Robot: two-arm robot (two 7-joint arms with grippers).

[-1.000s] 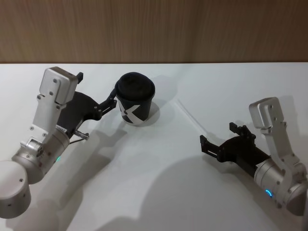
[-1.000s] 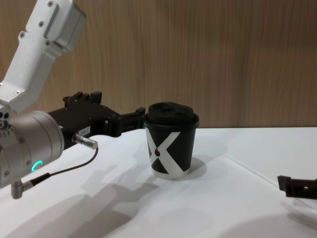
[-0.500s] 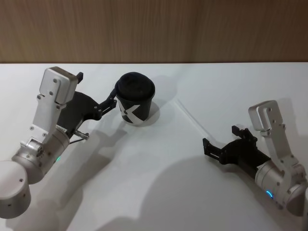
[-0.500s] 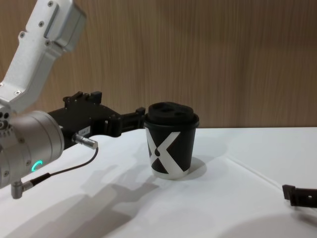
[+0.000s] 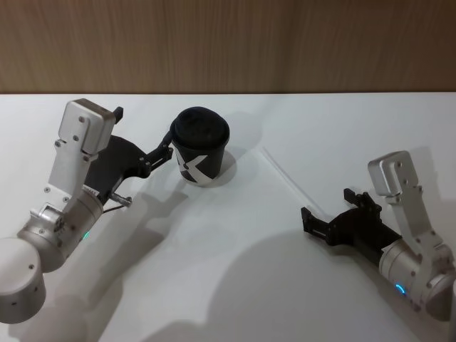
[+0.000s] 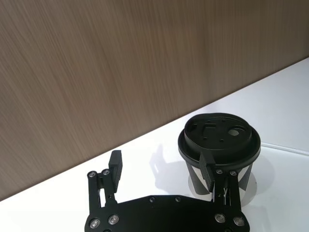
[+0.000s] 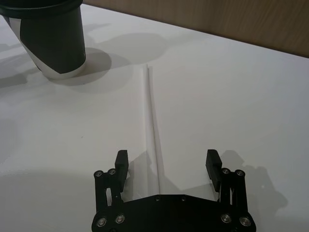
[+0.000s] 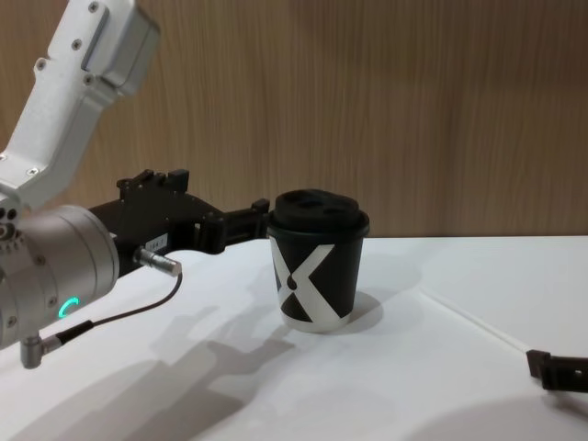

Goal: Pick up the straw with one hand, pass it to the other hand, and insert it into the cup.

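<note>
We are getting ready to grab the straw [image 7: 152,116] lying flat on the surface [image 5: 235,278] near the cup [image 5: 201,146], so our wide-open right tool [image 7: 167,159] at its near end needs to dip and pinch it (the left tool [image 6: 161,163], also wide, is sitting by the cup).

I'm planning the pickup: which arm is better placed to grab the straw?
Right. The right claw is open and lined up with the straw at its near end. The left claw is beside the cup, on the side away from the straw.
</note>
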